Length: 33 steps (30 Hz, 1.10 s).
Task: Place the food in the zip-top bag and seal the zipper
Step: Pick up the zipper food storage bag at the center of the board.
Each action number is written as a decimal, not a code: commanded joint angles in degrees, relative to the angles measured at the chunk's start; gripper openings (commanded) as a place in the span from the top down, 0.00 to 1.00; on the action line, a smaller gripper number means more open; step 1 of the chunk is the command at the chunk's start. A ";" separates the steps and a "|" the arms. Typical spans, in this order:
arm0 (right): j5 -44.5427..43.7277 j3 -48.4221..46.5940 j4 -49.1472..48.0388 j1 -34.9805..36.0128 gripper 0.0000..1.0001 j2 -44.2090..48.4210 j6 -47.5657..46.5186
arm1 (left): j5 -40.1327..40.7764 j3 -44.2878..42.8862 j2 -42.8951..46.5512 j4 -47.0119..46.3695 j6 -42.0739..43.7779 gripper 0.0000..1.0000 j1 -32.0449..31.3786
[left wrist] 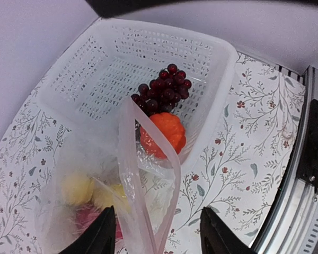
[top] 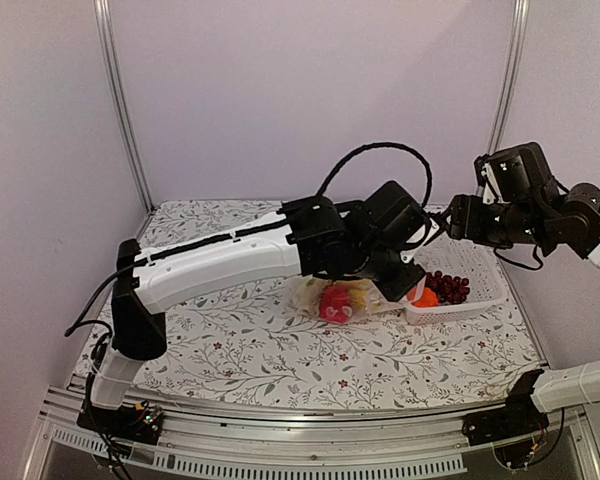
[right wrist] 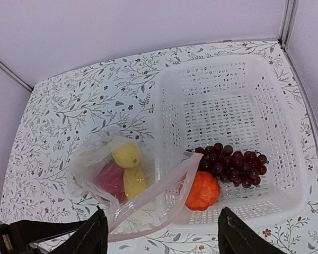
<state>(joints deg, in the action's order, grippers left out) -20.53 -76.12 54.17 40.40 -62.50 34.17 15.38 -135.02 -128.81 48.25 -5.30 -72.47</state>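
1. Clear zip-top bag [right wrist: 153,198], on the floral counter [right wrist: 69,106] against the white basket [right wrist: 228,106], holds yellow pieces [right wrist: 127,155] and a red piece [right wrist: 111,180].
2. Orange ball [right wrist: 202,190] and grape bunch [right wrist: 233,166] lie in the basket.
3. Left fingers [left wrist: 103,235] and right fingers [right wrist: 90,238] are spread, gripping nothing.

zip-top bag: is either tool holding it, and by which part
Nothing is held: the zip-top bag mouth stands unpinched within the open left tool; the right tool is open too.

The table [top: 280,350] is covered by a white cloth printed with leafy sprigs and small red flowers. 2 things lie on it: a white mesh basket [right wrist: 228,95] on the right side, and a clear zip-top bag [right wrist: 90,159] just left of it, its mouth edge reaching over the basket's rim
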 commanded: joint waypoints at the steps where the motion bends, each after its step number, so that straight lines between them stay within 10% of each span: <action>1: 1.28 0.36 -1.87 -0.42 0.31 2.39 1.46 | 13.68 -1.70 -3.20 3.27 0.45 0.46 -1.73; 10: 2.96 0.98 -1.80 -0.41 0.30 4.64 2.52 | 21.88 -2.84 -7.31 4.55 -0.61 0.55 -1.72; 18: 6.14 0.12 -2.41 -0.41 0.31 4.93 -0.82 | 23.64 -3.14 -3.73 2.71 -1.03 0.95 -0.44; 33: 17.64 -6.29 -6.08 -0.41 0.34 -9.44 -11.87 | 4.76 7.30 16.60 10.69 -9.50 0.97 9.76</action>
<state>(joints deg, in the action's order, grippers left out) -7.88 -80.62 49.76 40.32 -67.79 25.63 26.92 -131.31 -115.92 57.28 -11.92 -65.04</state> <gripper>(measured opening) 0.660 0.032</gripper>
